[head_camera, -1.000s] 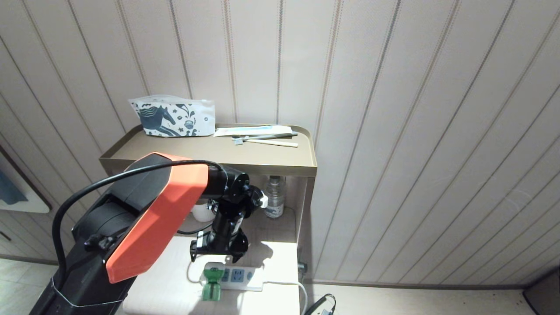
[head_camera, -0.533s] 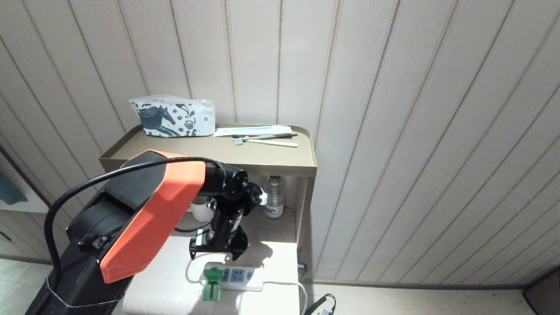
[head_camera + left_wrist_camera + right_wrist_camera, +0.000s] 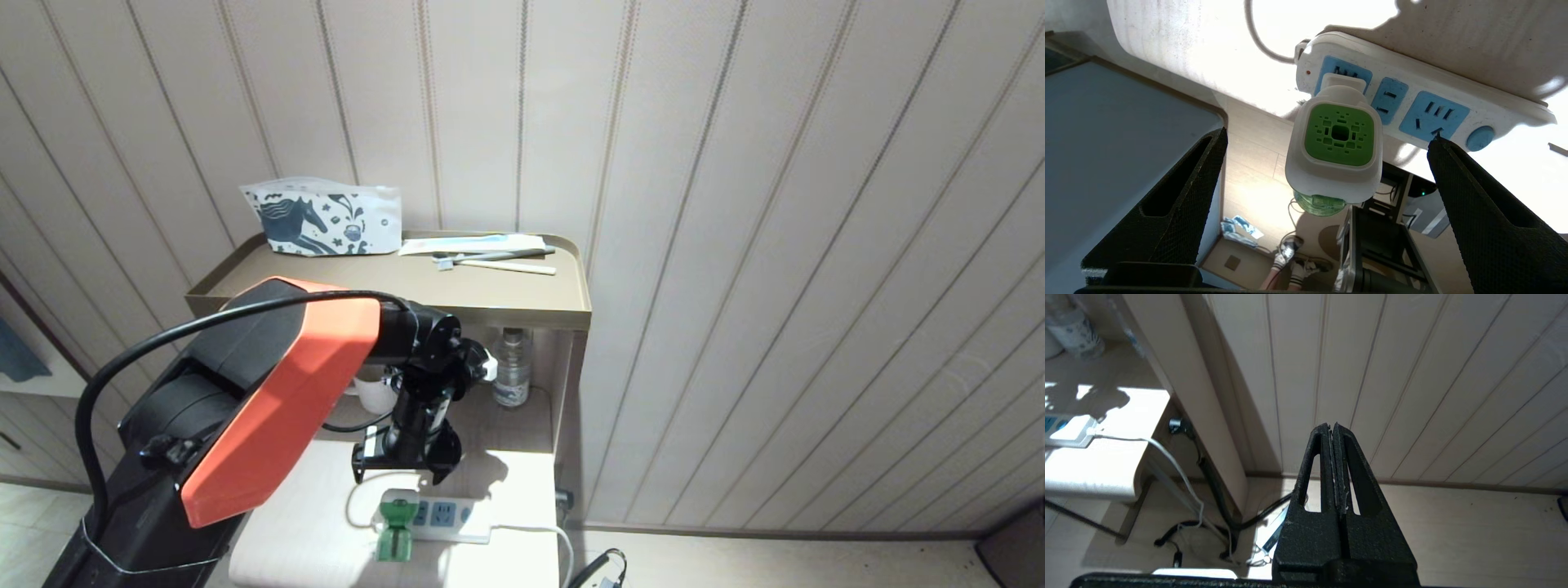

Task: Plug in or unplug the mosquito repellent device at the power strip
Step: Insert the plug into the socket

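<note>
The mosquito repellent device (image 3: 396, 523), a white head with a green vent face and a green bottle under it, sits plugged into the end socket of the power strip (image 3: 447, 517). The strip lies on a sunlit white table top (image 3: 318, 531), and the device hangs over the top's front edge. My left gripper (image 3: 404, 469) hovers just above the device, open and touching nothing. In the left wrist view the device (image 3: 1337, 143) lies centred between the wide-spread fingers of the left gripper (image 3: 1327, 134), with the strip (image 3: 1429, 112) behind it. The right gripper (image 3: 1333, 426) is shut and empty, off to the side near the wall.
A brown shelf unit (image 3: 490, 306) behind the table top carries a printed pouch (image 3: 322, 216) and toothbrushes (image 3: 498, 263). A water bottle (image 3: 512, 367) stands beneath it. The strip's white cord (image 3: 543, 532) drops to the floor. A person's socked feet (image 3: 1290, 265) show below.
The orange upper part of the left arm has drifted slightly to the left. The left gripper stays open above the plugged-in device.
</note>
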You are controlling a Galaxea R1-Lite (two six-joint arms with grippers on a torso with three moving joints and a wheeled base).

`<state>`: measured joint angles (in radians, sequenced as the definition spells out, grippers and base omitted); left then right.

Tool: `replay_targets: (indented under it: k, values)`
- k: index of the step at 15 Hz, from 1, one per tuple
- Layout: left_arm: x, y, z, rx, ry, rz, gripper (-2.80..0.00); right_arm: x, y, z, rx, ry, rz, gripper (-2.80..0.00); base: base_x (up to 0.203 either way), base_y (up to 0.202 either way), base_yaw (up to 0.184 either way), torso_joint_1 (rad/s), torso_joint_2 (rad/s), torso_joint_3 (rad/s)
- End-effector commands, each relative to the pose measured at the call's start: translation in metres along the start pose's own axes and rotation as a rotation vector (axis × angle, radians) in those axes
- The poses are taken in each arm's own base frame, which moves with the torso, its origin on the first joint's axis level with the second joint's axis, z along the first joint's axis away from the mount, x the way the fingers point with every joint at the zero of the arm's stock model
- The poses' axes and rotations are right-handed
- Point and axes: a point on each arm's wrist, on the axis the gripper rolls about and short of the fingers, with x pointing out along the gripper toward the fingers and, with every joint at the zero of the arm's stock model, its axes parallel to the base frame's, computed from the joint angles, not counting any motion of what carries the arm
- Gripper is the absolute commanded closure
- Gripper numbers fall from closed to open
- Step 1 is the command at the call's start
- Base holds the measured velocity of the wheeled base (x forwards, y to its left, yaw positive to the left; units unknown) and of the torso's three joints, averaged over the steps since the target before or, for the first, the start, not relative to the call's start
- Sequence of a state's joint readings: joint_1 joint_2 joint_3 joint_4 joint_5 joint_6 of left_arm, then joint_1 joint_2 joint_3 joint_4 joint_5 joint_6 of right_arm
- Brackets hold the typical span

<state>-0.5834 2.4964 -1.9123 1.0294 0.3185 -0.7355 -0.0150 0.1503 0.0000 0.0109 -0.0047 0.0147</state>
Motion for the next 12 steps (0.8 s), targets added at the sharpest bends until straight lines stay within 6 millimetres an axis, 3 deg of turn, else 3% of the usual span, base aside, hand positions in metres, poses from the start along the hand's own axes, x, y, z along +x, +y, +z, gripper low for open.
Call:
replay_targets:
  k: [1, 4, 12]
  values:
    - [-0.001, 0.001, 0.001, -0.008, 0.001, 0.002, -2.80, -0.002, 0.000, -0.001, 0.002, -0.034, -0.007, 0.00, 0.000, 0.000, 0.000, 0.000, 0.00, 0.000]
    - [0.004, -0.003, -0.004, 0.006, 0.024, 0.008, -2.80, -0.002, 0.000, -0.001, 0.000, -0.034, -0.006, 0.00, 0.000, 0.000, 0.000, 0.000, 0.00, 0.000]
    - [-0.012, 0.004, -0.012, 0.027, 0.040, 0.004, -2.80, -0.002, 0.000, -0.001, 0.001, -0.034, -0.007, 0.00, 0.000, 0.000, 0.000, 0.000, 0.00, 0.000]
